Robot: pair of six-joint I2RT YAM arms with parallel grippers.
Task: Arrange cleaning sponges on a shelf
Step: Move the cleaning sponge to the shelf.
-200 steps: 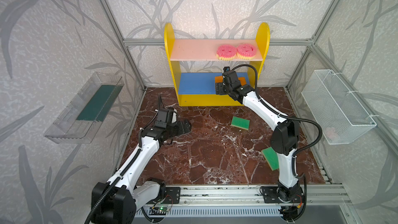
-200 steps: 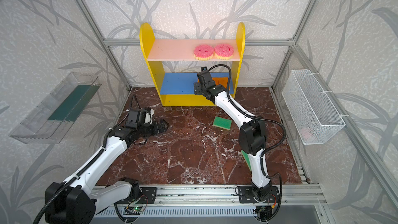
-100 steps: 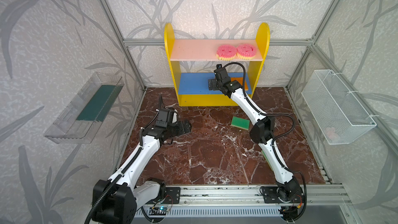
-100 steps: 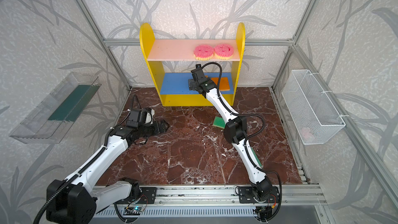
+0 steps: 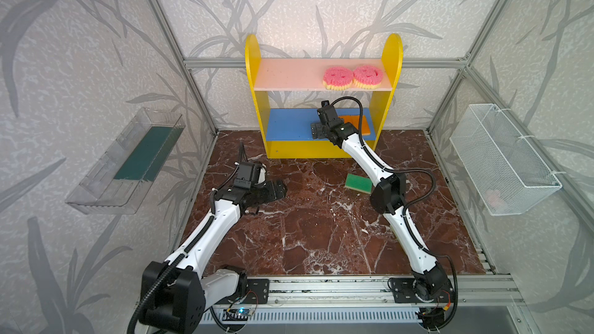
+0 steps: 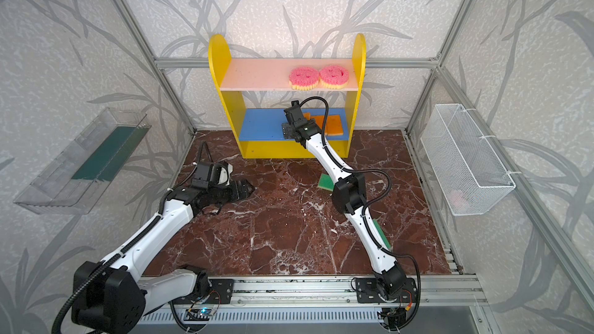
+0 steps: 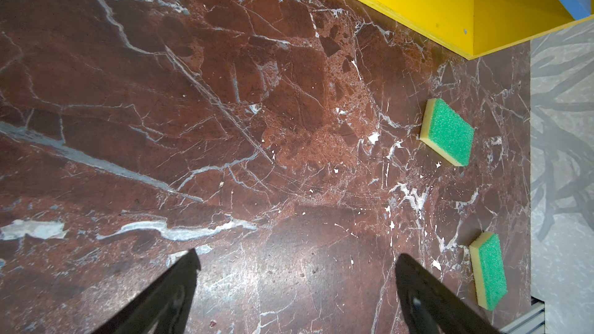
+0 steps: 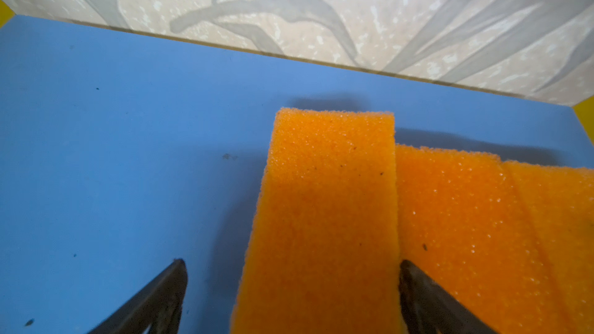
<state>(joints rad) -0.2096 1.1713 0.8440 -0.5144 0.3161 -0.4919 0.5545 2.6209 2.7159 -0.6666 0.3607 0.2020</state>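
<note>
Where the marble floor (image 5: 321, 236) lies nearest, a green sponge (image 6: 380, 233) sits half hidden under the right arm (image 5: 363, 155) and a second green sponge (image 5: 356, 182) lies beside that arm's elbow, while the left gripper (image 7: 297, 260) hovers over bare floor well apart from both, jaws spread and empty. Farther back, the right gripper (image 8: 292, 265) reaches into the shelf (image 5: 252, 91) over the blue board (image 8: 128, 155), jaws spread wide either side of an orange sponge (image 8: 331, 204) that lies edge to edge with two more orange sponges (image 8: 450, 220). Above them two pink smiley sponges (image 5: 337, 77) sit side by side on the pink board (image 5: 289, 75), at its right end.
</note>
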